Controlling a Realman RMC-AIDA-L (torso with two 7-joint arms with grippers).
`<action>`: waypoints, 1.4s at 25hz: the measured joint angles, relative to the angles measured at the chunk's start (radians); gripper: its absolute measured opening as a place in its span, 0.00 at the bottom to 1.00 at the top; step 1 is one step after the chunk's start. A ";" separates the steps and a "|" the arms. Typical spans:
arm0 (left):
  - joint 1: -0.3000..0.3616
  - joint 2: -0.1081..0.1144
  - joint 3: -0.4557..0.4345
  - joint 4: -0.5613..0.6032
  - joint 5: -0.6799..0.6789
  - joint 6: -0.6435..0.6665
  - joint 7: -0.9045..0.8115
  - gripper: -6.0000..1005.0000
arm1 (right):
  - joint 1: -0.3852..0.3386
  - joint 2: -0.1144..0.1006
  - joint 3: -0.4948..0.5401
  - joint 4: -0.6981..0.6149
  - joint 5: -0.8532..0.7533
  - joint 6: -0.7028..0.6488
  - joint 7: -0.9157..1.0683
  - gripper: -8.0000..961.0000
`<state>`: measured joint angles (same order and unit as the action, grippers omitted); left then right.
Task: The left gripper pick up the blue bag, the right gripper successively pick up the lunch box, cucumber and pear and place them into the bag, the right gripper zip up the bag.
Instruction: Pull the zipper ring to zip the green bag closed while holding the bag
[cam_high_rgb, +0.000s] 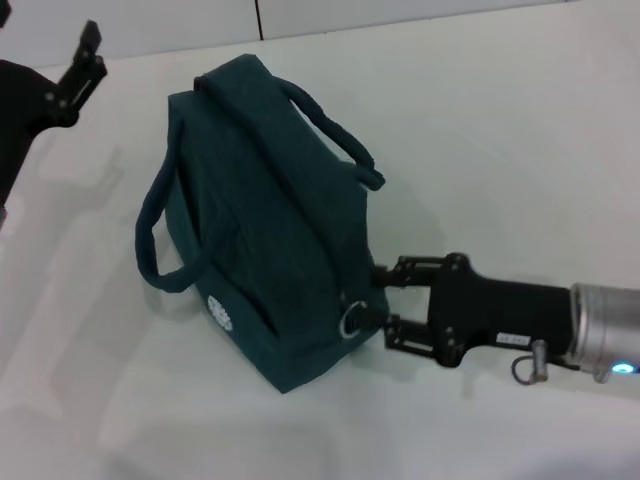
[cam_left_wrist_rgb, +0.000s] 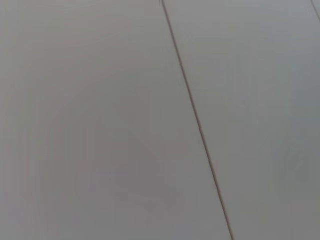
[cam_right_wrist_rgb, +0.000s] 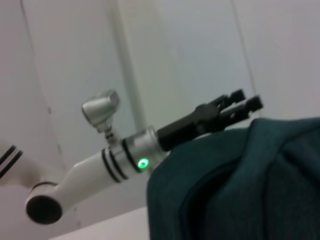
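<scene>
The blue bag (cam_high_rgb: 270, 250) stands on the white table with both handles flopped outward and its top looking closed. It also fills the near corner of the right wrist view as the bag (cam_right_wrist_rgb: 250, 185). My right gripper (cam_high_rgb: 385, 303) is at the bag's right end, open, with its fingertips against the fabric beside a metal ring (cam_high_rgb: 352, 320). Far from the bag, my left gripper (cam_high_rgb: 93, 52) hangs raised at the back left, open and holding nothing. It also shows past the bag as the left gripper (cam_right_wrist_rgb: 244, 101). The lunch box, cucumber and pear are out of view.
The white table (cam_high_rgb: 520, 130) spreads all around the bag. A wall panel seam (cam_high_rgb: 256, 18) runs behind it. In the left wrist view there is only a pale surface with a thin dark seam (cam_left_wrist_rgb: 195, 115).
</scene>
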<state>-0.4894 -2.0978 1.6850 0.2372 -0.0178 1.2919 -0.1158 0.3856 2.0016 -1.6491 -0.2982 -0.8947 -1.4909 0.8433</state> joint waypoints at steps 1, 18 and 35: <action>0.002 0.000 0.000 0.000 -0.002 0.008 -0.017 0.88 | 0.005 0.003 0.000 0.000 -0.016 0.005 0.014 0.48; 0.016 -0.005 0.008 -0.007 -0.002 0.023 -0.086 0.88 | 0.039 0.011 -0.029 -0.010 -0.109 -0.002 0.117 0.48; 0.042 -0.006 0.014 -0.002 0.006 0.070 -0.114 0.88 | 0.069 0.022 -0.100 -0.016 -0.103 0.056 0.204 0.48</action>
<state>-0.4470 -2.1037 1.6987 0.2350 -0.0122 1.3622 -0.2296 0.4547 2.0232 -1.7490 -0.3147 -0.9982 -1.4344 1.0469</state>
